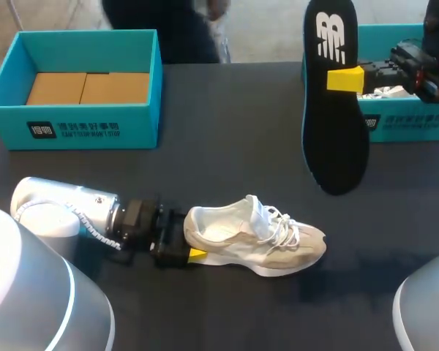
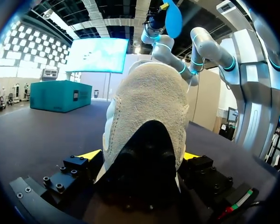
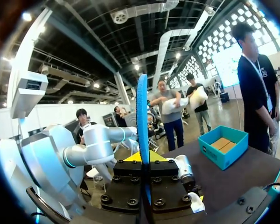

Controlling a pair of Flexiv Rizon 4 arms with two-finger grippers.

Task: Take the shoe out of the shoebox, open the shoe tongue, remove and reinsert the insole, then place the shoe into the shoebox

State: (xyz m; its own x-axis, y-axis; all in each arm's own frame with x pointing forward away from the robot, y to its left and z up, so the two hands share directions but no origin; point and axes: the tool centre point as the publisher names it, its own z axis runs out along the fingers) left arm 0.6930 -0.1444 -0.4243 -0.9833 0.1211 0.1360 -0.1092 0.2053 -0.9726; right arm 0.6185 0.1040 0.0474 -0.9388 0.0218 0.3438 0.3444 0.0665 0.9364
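Dark table (image 1: 227, 131): your left gripper (image 1: 190, 240) clamps the shoe (image 1: 256, 238) by the heel, toe pointing ahead; your right gripper (image 1: 345, 79) pinches the insole (image 1: 335, 131) upright, aloft. Risk: that thin edge grip could let the insole twist and miss the shoe opening.

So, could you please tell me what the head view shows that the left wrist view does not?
Only the head view: the shoe's open top with its laces, the insole's black face, and the open teal box with cardboard inside.
Only the left wrist view: the shoe's heel close up, clamped by the left pincer, and the insole's blue side.
Both: the left pincer shut on the shoe, and the right pincer holding the insole upright.
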